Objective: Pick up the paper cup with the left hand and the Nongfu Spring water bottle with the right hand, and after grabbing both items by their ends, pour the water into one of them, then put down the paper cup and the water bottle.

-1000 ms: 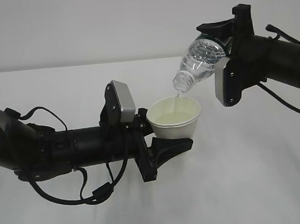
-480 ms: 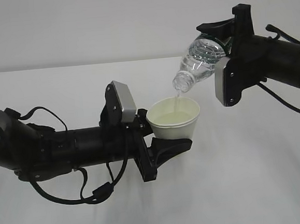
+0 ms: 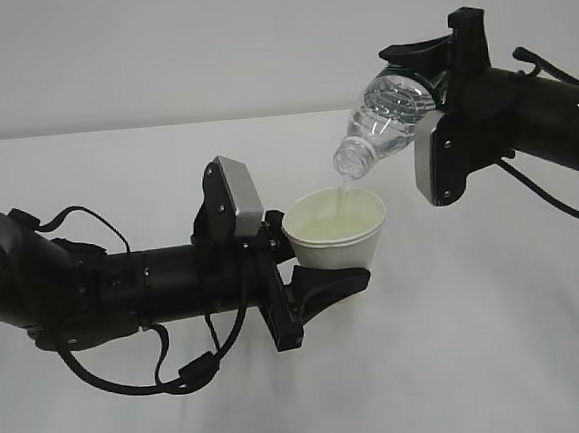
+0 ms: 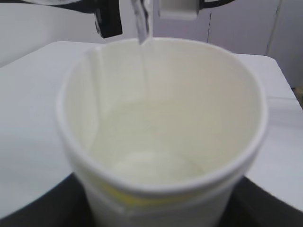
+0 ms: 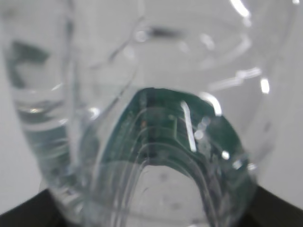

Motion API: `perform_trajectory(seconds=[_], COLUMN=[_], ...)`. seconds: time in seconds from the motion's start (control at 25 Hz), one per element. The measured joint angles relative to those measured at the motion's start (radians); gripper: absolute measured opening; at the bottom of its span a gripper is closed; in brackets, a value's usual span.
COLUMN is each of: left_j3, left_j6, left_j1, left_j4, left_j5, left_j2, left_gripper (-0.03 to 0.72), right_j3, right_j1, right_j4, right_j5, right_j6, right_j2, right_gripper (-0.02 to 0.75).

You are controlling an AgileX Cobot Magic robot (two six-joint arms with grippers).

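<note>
The left hand (image 3: 313, 265) reaches in horizontally from the left above the white worktop (image 3: 500, 340); its jaws are closed around the lower part of the paper cup (image 3: 336, 229), which stands upright and clear of the worktop. The right hand (image 3: 428, 70) enters from the upper right; its jaws clamp the base end of the Nongfu Spring water bottle (image 3: 387, 118), tilted neck-down toward the left; the open mouth sits just above the cup rim. A thin stream of the water (image 3: 343, 197) falls into the cup; the left wrist view shows liquid pooled at the cup bottom (image 4: 156, 163).
</note>
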Motion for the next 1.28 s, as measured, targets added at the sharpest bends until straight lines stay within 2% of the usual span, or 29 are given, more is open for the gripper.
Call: perform_trajectory(seconds=[1.28], left_j3=[0.0], left_j6=[0.0], left_j1=[0.0], left_j4=[-0.002], left_j5=[0.004], left_j2=[0.0], left_gripper=[0.429], right_j3=[0.0], right_j1=[0.0], right_j4=[-0.001], right_j5=[0.0], right_j6=[-0.011], right_j2=[-0.004], right_gripper=[0.447])
